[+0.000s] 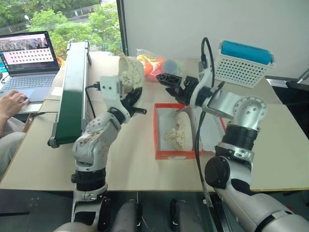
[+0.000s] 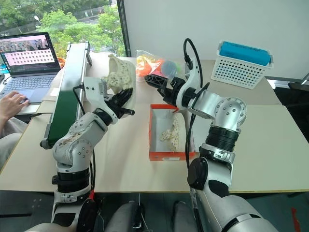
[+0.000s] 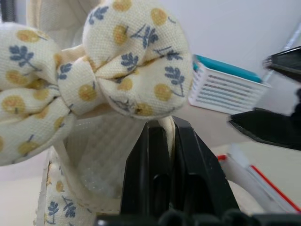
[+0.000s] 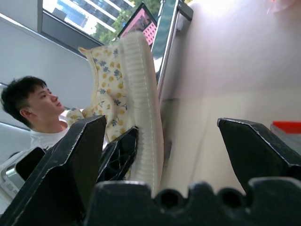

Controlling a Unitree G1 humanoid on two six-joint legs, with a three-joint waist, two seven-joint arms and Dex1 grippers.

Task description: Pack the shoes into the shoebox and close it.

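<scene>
One cream fabric shoe with small blue-and-yellow flower print and a bow (image 1: pixel 131 73) was held aloft in the left hand (image 1: pixel 136 102), above the beige worktop (image 1: pixel 135 166) and to the left of the box. In the left wrist view the black fingers (image 3: pixel 162 165) were pinched tight on the shoe's upper edge just below the bow. The second cream shoe (image 1: pixel 178 133) already lay inside the flat orange-red cardboard shoebox (image 1: pixel 164 154), toward its right side, sole edge up. The box stood open in the middle of the worktop; its lid seemed folded back behind the right arm, mostly hidden.

The right hand (image 1: pixel 170 86) hung over the far end of the box, jaws spread wide and empty, pointed toward the held shoe; the right wrist view looked straight at that shoe's ribbed white sole.

Judgement: step in hand was getting the second shoe into the box, possibly by way of a hand-over. To do it well, the right hand should close across the sole and heel, not the soft bow, before the left lets go. Then lay the shoe in the free left half, alongside its mate, low enough for the lid to shut.

Further out: a white perforated basket with a blue top (image 1: pixel 243 65), a clear bag of orange and coloured items (image 1: pixel 153 65), a green conveyor (image 1: pixel 72 92), a laptop (image 1: pixel 28 60) with a person's hand (image 1: pixel 12 102) on it.
</scene>
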